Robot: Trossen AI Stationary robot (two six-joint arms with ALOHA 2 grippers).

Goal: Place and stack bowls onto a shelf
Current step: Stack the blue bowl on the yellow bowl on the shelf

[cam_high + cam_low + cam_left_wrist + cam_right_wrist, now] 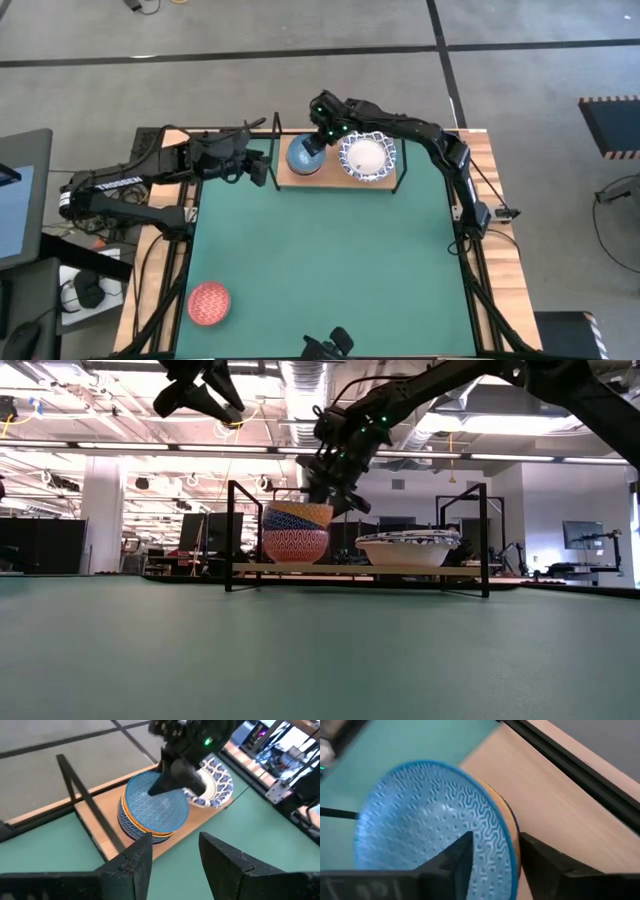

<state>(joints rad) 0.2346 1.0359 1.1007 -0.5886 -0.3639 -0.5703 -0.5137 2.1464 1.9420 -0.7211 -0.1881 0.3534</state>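
Observation:
The shelf (335,180), a light-wood board in a black wire frame, stands at the mat's far edge. On its left half sits a stack of four small bowls: light blue on top (302,156), yellow under it, then dark striped, red patterned at the bottom (295,546). On its right half are the white, blue-rimmed bowls (367,158). My right gripper (496,852) is open over the stack, with one finger above the blue bowl's inside and one outside its rim (507,837). My left gripper (176,855) is open and empty, just left of the shelf. A red bowl (210,303) sits on the mat, near left.
The shelf's black wire posts (75,780) rise at its corners beside both grippers. The green mat (330,260) lies bare between the shelf and the red bowl. Wooden table edges and cables run along both sides.

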